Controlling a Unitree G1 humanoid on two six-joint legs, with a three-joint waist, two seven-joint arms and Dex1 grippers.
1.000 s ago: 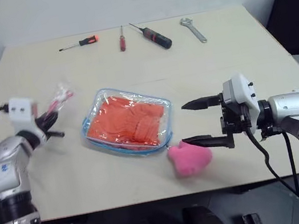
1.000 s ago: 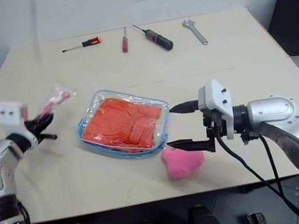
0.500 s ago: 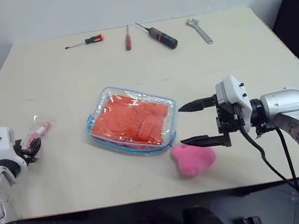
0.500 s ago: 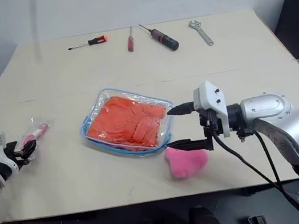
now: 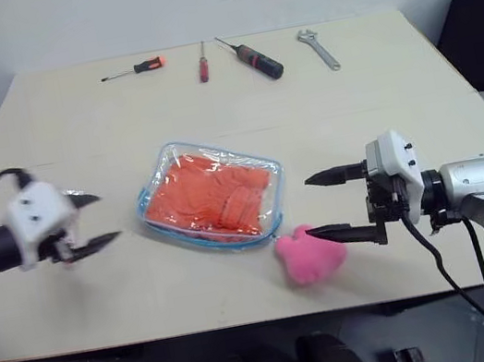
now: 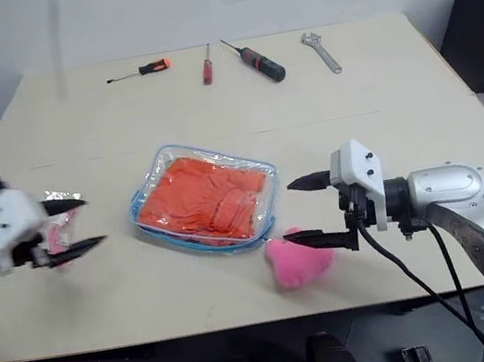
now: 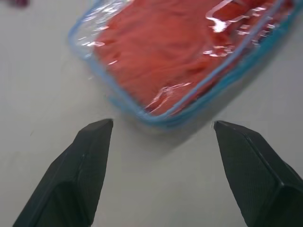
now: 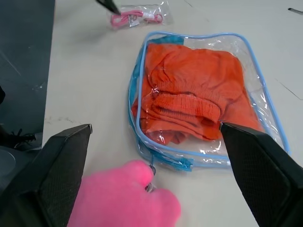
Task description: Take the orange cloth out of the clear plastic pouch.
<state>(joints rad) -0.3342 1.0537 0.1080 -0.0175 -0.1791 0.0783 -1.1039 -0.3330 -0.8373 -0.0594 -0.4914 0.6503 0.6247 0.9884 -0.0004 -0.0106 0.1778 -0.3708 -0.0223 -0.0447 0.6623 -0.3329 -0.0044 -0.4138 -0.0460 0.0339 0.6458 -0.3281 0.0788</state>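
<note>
Left wrist view cut off the far end of the clear plastic pouch [image 7: 156, 113], so the orange cloth [image 7: 161, 52] inside only partly showed. The left gripper [image 6: 70, 227] covered most of the small pink packet [image 6: 56, 234].

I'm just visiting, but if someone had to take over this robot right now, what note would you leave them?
Left pincer: open, empty, beside the clear plastic pouch.
Right pincer: open, empty, on the pouch's other side, its lower finger over the pink plush.
The orange cloth lies inside the pouch, mid-table.
Done: small pink packet set aside on the table's left.
Left: open the pouch, pull the cloth out.
</note>
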